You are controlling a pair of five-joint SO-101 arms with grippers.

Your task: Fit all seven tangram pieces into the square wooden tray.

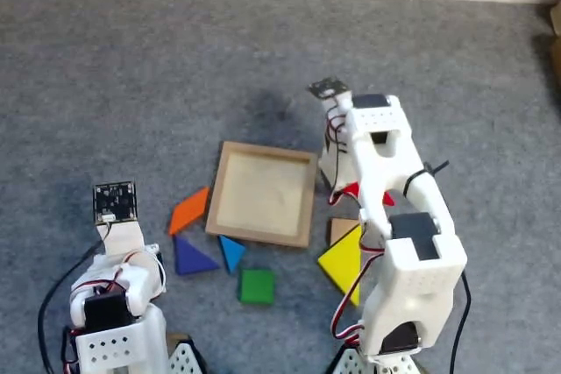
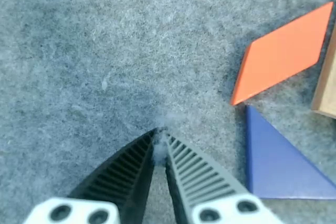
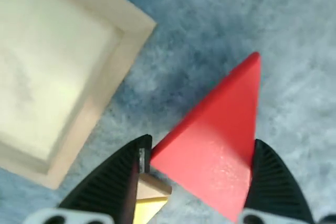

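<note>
Red triangle [image 3: 220,135] gripped across its width in the right jaws, just beside a corner of the square wooden tray [image 3: 113,72].
Left jaws closed tip to tip on nothing, low over the grey table [image 2: 105,51], near the orange parallelogram [image 2: 283,51] and dark blue triangle [image 2: 275,166]. Light blue triangle [image 1: 232,251], green square [image 1: 257,285] and yellow triangle [image 1: 344,258] flat on the table, outside the tray.

open carpet [image 1: 175,67] beyond tray [image 1: 216,190] | right arm [image 1: 386,172] crowds tray's right rim — pieces [image 1: 256,286] line near rim
</note>
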